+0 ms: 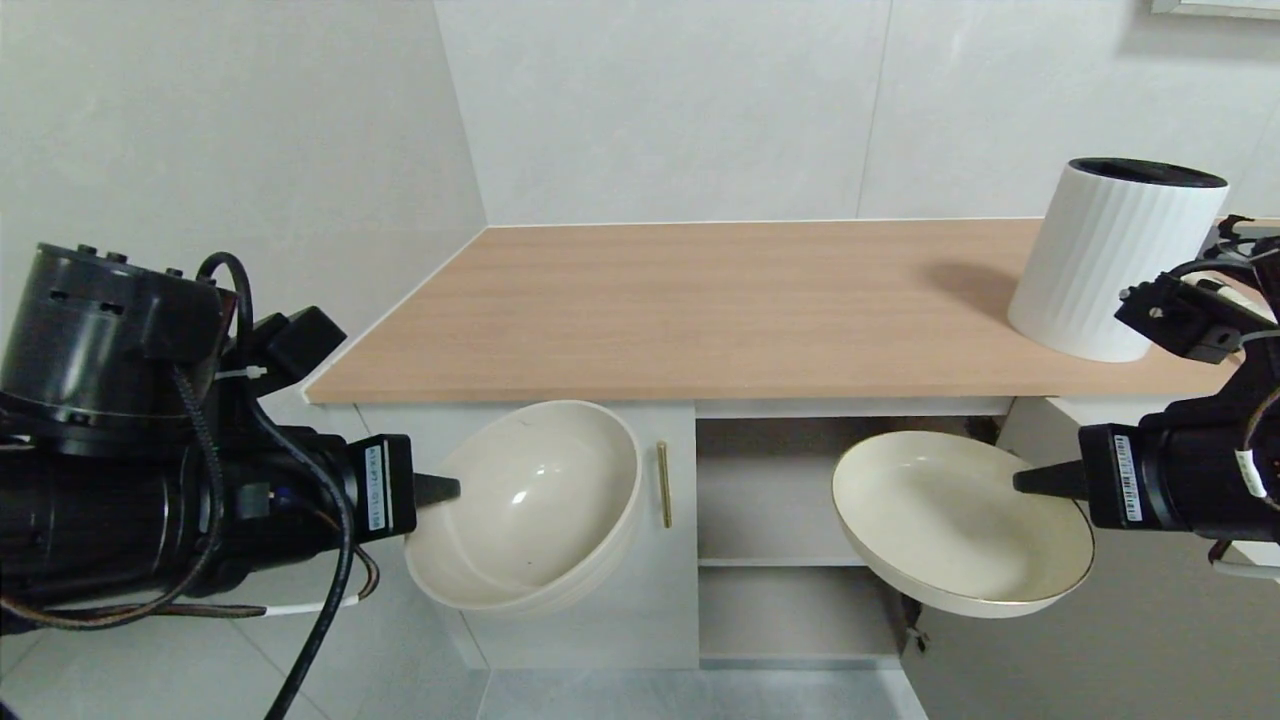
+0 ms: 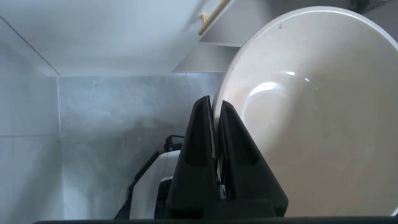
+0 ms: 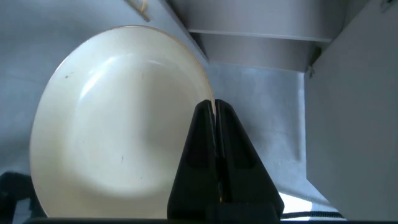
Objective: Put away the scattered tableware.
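Head view: the left gripper [image 1: 447,489] is clamping the rim of the bowl [image 1: 530,510], tilting its opening up and leftward before the closed cabinet door [image 1: 672,600]. The right gripper [image 1: 1028,482] is pinching the plate [image 1: 950,520] by its rim, face upward, before the open shelf [image 1: 770,562] below the worktop [image 1: 700,310].

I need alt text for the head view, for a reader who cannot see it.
The left gripper holds a cream bowl and the right gripper a cream plate, each by its rim, before an open white cabinet. A white ribbed container stands on the wooden countertop.
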`<state>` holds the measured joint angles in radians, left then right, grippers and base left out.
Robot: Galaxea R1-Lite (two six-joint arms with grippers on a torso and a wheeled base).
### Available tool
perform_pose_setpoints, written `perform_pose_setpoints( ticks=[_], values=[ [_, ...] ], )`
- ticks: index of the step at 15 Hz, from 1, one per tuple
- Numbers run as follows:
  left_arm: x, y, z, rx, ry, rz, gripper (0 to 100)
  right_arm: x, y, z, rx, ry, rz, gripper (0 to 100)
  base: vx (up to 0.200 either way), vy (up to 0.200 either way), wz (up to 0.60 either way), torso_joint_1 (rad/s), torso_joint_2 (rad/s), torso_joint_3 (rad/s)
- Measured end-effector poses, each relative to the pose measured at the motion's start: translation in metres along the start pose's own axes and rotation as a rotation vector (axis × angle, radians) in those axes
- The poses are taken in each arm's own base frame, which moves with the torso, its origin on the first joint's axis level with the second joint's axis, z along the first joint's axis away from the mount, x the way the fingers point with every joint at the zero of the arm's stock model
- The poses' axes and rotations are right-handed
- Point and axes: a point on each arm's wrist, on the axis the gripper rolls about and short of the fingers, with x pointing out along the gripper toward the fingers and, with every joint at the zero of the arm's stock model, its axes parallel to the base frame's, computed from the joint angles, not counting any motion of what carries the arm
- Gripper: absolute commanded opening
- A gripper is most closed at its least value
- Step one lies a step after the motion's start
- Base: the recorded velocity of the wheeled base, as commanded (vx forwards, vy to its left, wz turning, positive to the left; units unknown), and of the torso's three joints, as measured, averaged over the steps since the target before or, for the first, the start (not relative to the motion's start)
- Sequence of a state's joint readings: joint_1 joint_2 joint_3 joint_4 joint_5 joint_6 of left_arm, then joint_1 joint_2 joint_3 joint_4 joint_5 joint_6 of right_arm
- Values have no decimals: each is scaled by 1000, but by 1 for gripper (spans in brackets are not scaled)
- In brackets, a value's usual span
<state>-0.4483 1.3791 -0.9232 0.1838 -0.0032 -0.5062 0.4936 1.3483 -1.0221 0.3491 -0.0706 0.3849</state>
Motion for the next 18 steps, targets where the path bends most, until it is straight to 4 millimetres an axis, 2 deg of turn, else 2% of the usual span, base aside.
perform_pose_setpoints(
  ticks=[6, 18],
  values=[
    [2, 0, 0, 0, 5, 3, 0, 8, -2, 0, 3, 20, -18, 0, 0, 0, 0, -50, 120, 74],
    [6, 1, -2, 2, 19, 11, 0, 12, -2, -2, 1, 38, -26, 0, 0, 0, 0, -147, 450, 302]
  ],
)
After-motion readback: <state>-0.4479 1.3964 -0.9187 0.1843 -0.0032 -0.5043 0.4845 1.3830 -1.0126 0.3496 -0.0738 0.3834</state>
